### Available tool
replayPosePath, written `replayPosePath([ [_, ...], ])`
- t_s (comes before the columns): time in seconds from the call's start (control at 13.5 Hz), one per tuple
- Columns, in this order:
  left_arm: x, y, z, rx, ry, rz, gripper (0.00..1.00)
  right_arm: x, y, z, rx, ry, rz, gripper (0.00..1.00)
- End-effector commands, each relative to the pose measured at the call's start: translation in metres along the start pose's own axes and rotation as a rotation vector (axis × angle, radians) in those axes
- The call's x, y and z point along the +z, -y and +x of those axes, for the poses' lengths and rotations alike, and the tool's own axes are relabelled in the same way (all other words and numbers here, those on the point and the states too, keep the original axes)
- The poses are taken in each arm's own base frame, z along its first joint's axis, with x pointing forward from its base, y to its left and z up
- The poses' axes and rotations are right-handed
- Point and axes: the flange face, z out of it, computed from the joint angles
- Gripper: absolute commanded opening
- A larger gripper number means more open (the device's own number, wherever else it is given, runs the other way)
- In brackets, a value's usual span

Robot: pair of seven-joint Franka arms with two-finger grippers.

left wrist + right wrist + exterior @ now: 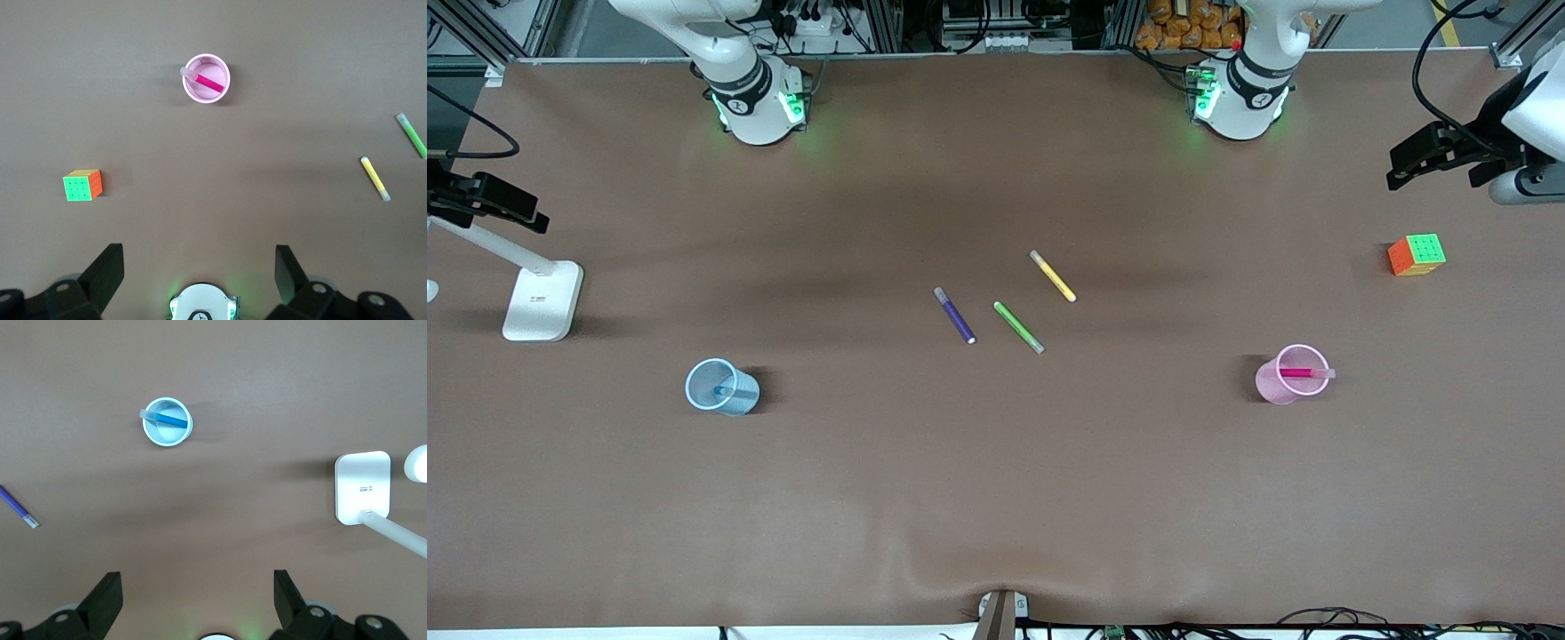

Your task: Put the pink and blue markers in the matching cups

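The pink marker (1303,372) leans inside the pale pink cup (1270,384), its grey end poking over the rim, toward the left arm's end of the table. In the left wrist view the pink marker (208,83) lies across the pink cup (217,97). The blue marker (723,390) stands in the light blue cup (743,400) toward the right arm's end, and the right wrist view shows the blue marker (170,420) in the blue cup (167,439). My left gripper (200,257) hangs high and open, empty. My right gripper (197,580) is likewise high, open and empty.
Purple (955,316), green (1019,327) and yellow (1053,276) markers lie loose mid-table. A colourful cube (1416,254) sits near the left arm's end, under the left gripper (1440,164). A white stand (541,302) is at the right arm's end, below the right gripper (489,200).
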Motion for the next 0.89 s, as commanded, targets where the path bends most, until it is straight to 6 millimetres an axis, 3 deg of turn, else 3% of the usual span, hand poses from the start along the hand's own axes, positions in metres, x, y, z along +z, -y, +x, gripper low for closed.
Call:
replayPosePath([
  [0.0, -0.008, 0.004, -0.012, 0.016, -0.004, -0.018, 1.00, -0.005, 0.007, 0.001, 0.000, -0.007, -0.021, 1.00],
  [0.22, -0.027, 0.011, -0.015, 0.044, -0.044, -0.022, 1.00, -0.009, 0.007, -0.001, -0.002, -0.018, -0.019, 1.00],
  [0.81, -0.024, 0.011, -0.012, 0.065, -0.019, -0.006, 1.00, -0.014, 0.008, -0.006, -0.005, -0.021, -0.020, 1.00],
])
